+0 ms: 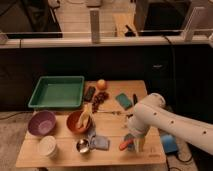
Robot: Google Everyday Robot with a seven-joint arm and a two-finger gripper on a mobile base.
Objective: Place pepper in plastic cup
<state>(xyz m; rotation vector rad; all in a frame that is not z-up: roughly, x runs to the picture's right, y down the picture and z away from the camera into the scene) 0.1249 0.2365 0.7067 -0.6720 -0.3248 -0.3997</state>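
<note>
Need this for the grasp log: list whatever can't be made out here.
All in the camera view:
1. Pincer, low over the front right of the table: its contact with the pepper is hidden behind the arm.
2. Blue object beside the table: partly covered by the arm.
3. Arm's base: cut off by the right edge.

A light wooden slatted table [64, 158] stands in the middle of a dim room, on a grey floor [11, 136] that shows at its left. Behind it runs a black panel wall [55, 62], topped by a pale horizontal rail [60, 42] with short upright posts [94, 25]. Beyond the rail lies a pale planked surface [75, 17], more brightly lit. A thin black cable [172, 62] hangs down the dark wall at right. The gripper [131, 144] hangs low over the table's front right part.
</note>
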